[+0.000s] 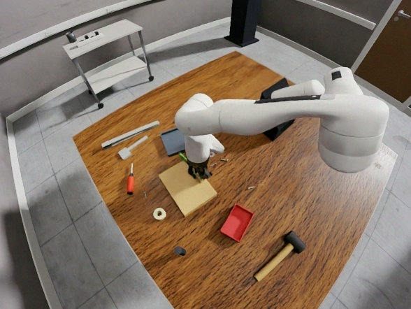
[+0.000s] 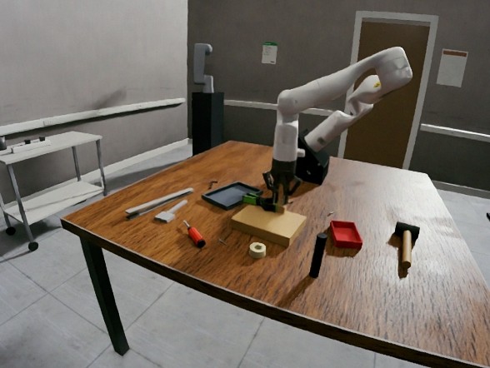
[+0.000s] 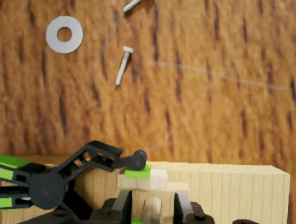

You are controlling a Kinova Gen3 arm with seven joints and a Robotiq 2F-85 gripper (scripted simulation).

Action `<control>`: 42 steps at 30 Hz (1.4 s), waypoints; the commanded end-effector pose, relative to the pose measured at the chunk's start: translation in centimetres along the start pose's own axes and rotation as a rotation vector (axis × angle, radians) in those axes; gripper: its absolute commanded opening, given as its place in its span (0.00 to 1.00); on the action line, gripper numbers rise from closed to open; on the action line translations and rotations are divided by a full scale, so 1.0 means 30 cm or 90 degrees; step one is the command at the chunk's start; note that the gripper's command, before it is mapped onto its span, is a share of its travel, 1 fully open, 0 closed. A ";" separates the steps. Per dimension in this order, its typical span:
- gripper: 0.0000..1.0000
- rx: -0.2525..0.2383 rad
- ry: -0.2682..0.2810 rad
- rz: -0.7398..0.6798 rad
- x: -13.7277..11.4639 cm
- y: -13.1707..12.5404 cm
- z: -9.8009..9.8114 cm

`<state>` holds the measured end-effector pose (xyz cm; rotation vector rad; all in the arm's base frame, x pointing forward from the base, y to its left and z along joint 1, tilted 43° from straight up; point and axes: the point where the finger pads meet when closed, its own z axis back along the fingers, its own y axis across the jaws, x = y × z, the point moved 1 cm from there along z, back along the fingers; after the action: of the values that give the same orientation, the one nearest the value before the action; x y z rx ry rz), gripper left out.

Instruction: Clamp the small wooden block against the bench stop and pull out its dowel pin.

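Note:
My gripper (image 1: 202, 177) (image 2: 280, 202) (image 3: 152, 208) points down over the bench board (image 1: 189, 197) (image 2: 260, 224) (image 3: 240, 190). Its fingers are part open, one on each side of the dowel pin (image 3: 152, 207), with a gap on both sides in the wrist view. The pin's rounded top shows; its lower part and hole are hidden. The spring clamp (image 1: 182, 157) (image 2: 251, 198) (image 3: 47, 189) has black jaws and green handles and lies left of the fingers. One green pad touches pale wood (image 3: 159, 179) of the stop or block; another shows partly beside the pin. I cannot tell whether anything sits between block and stop.
A grey tray (image 1: 172, 143) (image 2: 229, 196) lies behind the board. A washer (image 3: 65, 20) and screws (image 3: 123, 66) lie beyond it. A red tray (image 1: 238, 224) (image 2: 347, 235), mallet (image 1: 276, 260), tape roll (image 1: 155, 214), upright black cylinder (image 2: 318, 256) and screwdriver (image 1: 131, 183) stand or lie around.

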<state>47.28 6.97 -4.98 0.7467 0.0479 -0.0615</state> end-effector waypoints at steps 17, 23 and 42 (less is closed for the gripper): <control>0.34 0.000 -0.001 0.000 0.002 -0.001 0.003; 0.28 0.000 -0.001 0.000 0.002 -0.001 0.003; 0.16 0.000 -0.001 0.000 0.002 -0.001 0.005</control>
<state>47.28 6.95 -4.95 0.7466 0.0479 -0.0615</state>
